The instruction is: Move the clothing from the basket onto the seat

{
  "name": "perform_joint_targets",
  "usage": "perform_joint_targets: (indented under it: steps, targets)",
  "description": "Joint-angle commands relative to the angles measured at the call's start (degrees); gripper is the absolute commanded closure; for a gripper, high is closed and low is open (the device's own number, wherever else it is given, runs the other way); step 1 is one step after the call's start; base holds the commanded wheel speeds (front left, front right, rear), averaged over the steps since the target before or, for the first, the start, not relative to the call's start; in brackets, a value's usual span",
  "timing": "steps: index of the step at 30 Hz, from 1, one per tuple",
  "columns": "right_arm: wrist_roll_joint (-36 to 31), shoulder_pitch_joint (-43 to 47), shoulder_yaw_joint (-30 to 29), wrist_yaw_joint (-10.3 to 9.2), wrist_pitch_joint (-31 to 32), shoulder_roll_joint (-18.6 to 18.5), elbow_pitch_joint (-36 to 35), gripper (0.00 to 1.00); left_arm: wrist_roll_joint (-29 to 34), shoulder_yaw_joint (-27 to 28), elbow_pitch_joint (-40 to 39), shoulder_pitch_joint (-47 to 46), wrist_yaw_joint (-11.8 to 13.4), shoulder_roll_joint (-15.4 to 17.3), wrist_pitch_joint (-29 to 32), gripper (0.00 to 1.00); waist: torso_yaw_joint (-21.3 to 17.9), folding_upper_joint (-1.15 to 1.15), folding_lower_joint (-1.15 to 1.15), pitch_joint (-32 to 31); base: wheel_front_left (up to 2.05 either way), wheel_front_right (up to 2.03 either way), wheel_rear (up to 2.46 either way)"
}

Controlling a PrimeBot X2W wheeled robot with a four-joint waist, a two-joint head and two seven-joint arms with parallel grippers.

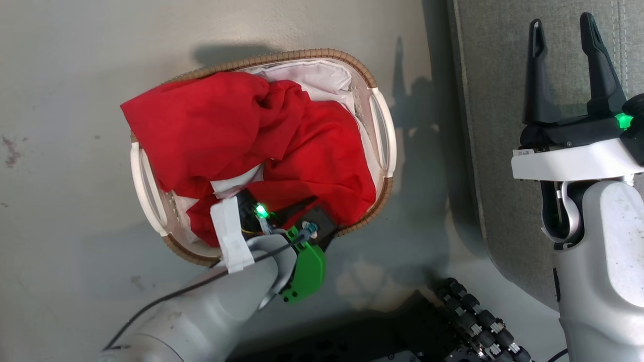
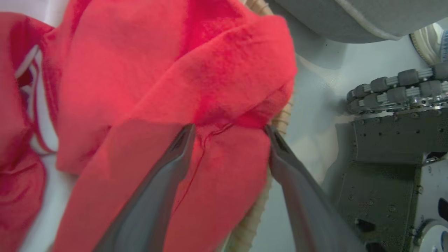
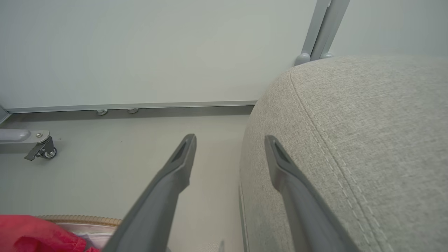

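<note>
Since the seat (image 1: 495,125) fills the right side of the head view and the basket (image 1: 302,54) stands on the floor near it, to its left, whatever is lifted has to travel toward the robot's right. All the clothing (image 1: 226,125) is in the basket: a heaped red pile, long axis running from the far-left rim, which it overhangs, to the near-right rim, with a white striped panel showing near the middle. Left arm is clearly the nearer one; it reaches down into the near end of the pile. Left fingers (image 2: 168,168) stand wide apart, straddling a raised fold of red cloth that lies straight ahead and between them, tips at the fabric; nothing is pinched yet. One tip sits just beside the woven rim, so closing there looks liable to catch wicker. Right fingers (image 1: 598,65) are equally wide apart and empty, held over the seat's edge, well apart from the pile.
</note>
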Motion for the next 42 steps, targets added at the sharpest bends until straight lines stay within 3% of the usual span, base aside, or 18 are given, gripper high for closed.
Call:
perform_joint_targets:
  steps: [1,12,13,14,15,16,17,18,42]
  targets:
    - [0.6,-0.7,0.0,-0.04,-0.3,-0.2,-0.4,0.0,0.9,0.1,1.4,-1.5,-0.2,0.4,0.0,0.0,-0.2,0.0,0.0,0.6,0.0,0.0,0.0]
    - [0.9,-1.4,0.1,-0.04,-0.3,-0.2,-0.7,0.0,0.9,0.2,7.0,-3.9,4.7,0.4,3.6,0.0,-0.6,0.0,0.0,2.3,0.0,0.0,0.0]
    - [0.9,-1.5,0.1,-0.04,-0.3,-0.2,-0.7,0.0,0.7,0.2,7.1,-3.9,4.9,0.4,4.0,0.05,-0.6,0.0,0.0,2.4,0.0,0.0,0.0]
    - [1.0,-1.5,0.1,-0.04,-0.3,-0.2,-0.6,0.0,0.2,0.3,7.2,-3.8,5.1,0.4,4.9,0.47,-0.6,0.0,0.0,2.4,0.0,0.0,0.0]
    - [1.0,-1.5,0.1,-0.04,-0.3,-0.2,-0.6,0.0,0.0,0.3,7.3,-3.6,5.1,0.4,5.5,0.62,-0.6,0.0,0.0,2.4,0.0,0.0,0.0]
    - [0.9,-1.5,0.1,-0.04,-0.3,-0.2,-0.5,0.0,-0.3,0.3,7.4,-3.5,5.0,0.4,6.2,0.85,-0.6,0.0,0.0,2.3,0.0,0.0,0.0]
    - [1.0,-1.5,0.1,-0.04,-0.3,-0.2,-0.4,0.0,-0.6,0.2,7.4,-3.4,4.9,0.4,6.6,0.85,-0.6,0.0,0.0,2.3,0.0,0.0,0.0]
    - [1.0,-1.6,0.1,-0.04,-0.3,-0.2,-0.3,0.0,-0.8,0.2,7.3,-3.3,4.8,0.4,6.9,1.0,-0.6,0.0,0.0,2.2,0.0,0.0,0.0]
    - [-1.2,1.4,-1.4,-0.04,-0.3,-0.2,2.0,0.0,-4.1,0.1,0.8,0.5,3.7,0.4,-2.6,1.0,3.0,0.0,0.0,-7.8,0.0,0.0,0.0]
